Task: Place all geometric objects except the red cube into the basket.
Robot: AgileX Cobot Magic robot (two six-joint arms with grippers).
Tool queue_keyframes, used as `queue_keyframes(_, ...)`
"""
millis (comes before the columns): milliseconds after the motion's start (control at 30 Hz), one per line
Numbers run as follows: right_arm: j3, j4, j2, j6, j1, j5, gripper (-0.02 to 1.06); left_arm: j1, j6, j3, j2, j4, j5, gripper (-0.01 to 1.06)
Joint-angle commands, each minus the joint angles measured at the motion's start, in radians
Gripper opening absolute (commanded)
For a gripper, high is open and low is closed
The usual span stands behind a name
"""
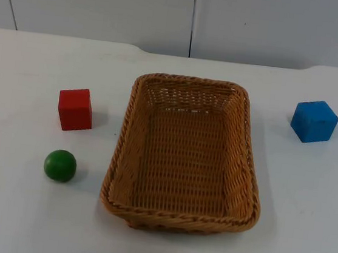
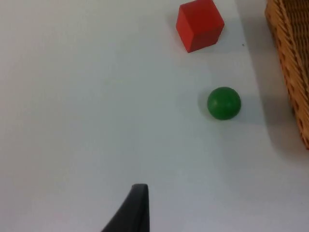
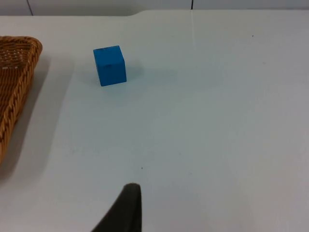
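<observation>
**Three blocks out, basket bare**

Sat at the middle of the white counter (image 1: pixel 12 218): wicker basket (image 1: pixel 178 219), nothing inside. Lay left of it: green ball (image 1: pixel 60 165), near the front corner, with red cube (image 1: pixel 75 109) just behind, the two apart. Rested well off to the basket's right, toward the back: blue cube (image 1: pixel 314 121), turned at an angle.

Caught from above: all three pieces and the whole basket, grey partition wall (image 1: pixel 97 2) behind. Picked up from the left wrist: ball (image 2: pixel 224 103), red cube (image 2: pixel 199 24) and a strip of basket side (image 2: pixel 289 58). Picked up from the right wrist: blue cube (image 3: pixel 109 65) and a basket corner (image 3: pixel 17 72).

Left tool: one dark fingertip (image 2: pixel 133 212) over bare counter, well short of the ball, touching nothing; opening impossible to tell. Right tool: one fingertip (image 3: pixel 124 212) likewise, well short of the blue cube, nothing held; opening impossible to tell.
</observation>
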Motion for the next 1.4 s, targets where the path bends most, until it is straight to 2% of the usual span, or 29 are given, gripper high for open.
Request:
queue_keyframes(0,0.001,-0.002,-0.003,-0.006,-0.004,-0.010,1.05,0.001,0.058,-0.038,0.116,-0.085,-0.014,1.05)
queue_keyframes(100,0.001,-0.002,-0.003,-0.006,-0.004,-0.010,1.05,-0.005,0.098,-0.053,0.195,-0.130,-0.014,1.04)
queue_keyframes(267,0.001,-0.002,-0.003,-0.006,-0.004,-0.010,1.05,-0.085,0.090,-0.060,0.342,-0.093,-0.071,0.98)
queue_keyframes(433,0.001,-0.002,-0.003,-0.006,-0.004,-0.010,1.05,-0.174,0.047,-0.060,0.505,-0.061,-0.194,0.98)
queue_keyframes(500,0.001,-0.002,-0.003,-0.006,-0.004,-0.010,1.05,-0.192,0.037,-0.060,0.536,-0.057,-0.215,0.98)
queue_keyframes(600,0.001,-0.002,-0.003,-0.006,-0.004,-0.010,1.05,-0.243,0.007,-0.060,0.617,-0.041,-0.311,0.98)
queue_keyframes(633,0.001,-0.002,-0.003,-0.006,-0.004,-0.010,1.05,-0.243,0.007,-0.060,0.617,-0.041,-0.311,0.98)
queue_keyframes(733,0.001,-0.002,-0.003,-0.006,-0.004,-0.010,1.05,-0.262,-0.026,-0.060,0.700,-0.020,-0.400,0.98)
queue_keyframes(833,0.001,-0.002,-0.003,-0.006,-0.004,-0.010,1.05,-0.262,-0.026,-0.060,0.752,-0.020,-0.436,0.98)
queue_keyframes(933,0.001,-0.004,-0.003,-0.006,-0.004,-0.010,1.05,-0.262,-0.033,-0.065,0.836,-0.026,-0.532,0.98)
queue_keyframes(1367,0.001,-0.004,-0.003,-0.006,-0.004,-0.010,1.05,-0.262,-0.038,-0.202,1.047,-0.025,-0.554,0.98)
